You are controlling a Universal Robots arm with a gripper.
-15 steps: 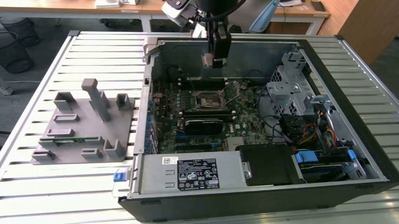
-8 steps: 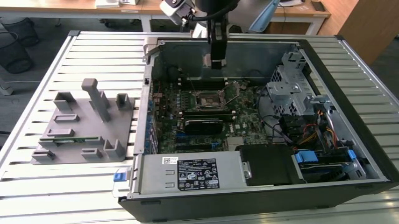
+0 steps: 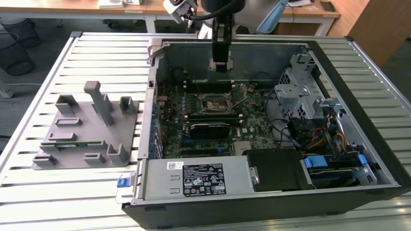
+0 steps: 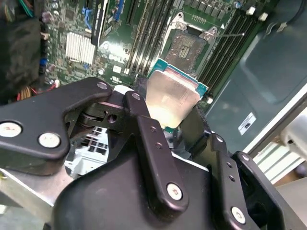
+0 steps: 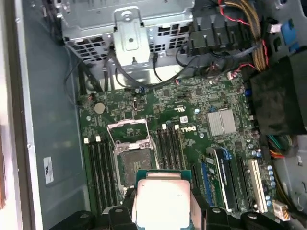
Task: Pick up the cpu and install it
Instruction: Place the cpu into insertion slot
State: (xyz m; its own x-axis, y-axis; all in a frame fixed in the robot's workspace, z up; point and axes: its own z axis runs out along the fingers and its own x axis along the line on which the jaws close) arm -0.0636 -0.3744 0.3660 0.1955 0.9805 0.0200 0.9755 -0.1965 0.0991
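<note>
Gripper point(image 3: 222, 66) is hanging over the computer case point(image 3: 263, 57) in the upper middle of the exterior view, pinching the square cpu point(image 5: 160, 201), its shiny side facing the camera in both wrist views.

The cpu point(image 4: 171, 96) is a small, flat square chip with a shiny silver-grey metal top and a thin teal-green border around it. In both wrist views its bright top faces the camera, catching the light. It is gripped at two opposite edges between the black fingers point(image 4: 144, 129) of the hand point(image 4: 170, 112) and hangs in the air over the green motherboard point(image 5: 192, 103). In the first wrist view the cpu point(image 5: 160, 201) sits just beside the socket point(image 5: 129, 160), whose frame is lifted; it is not seated in it.
</note>
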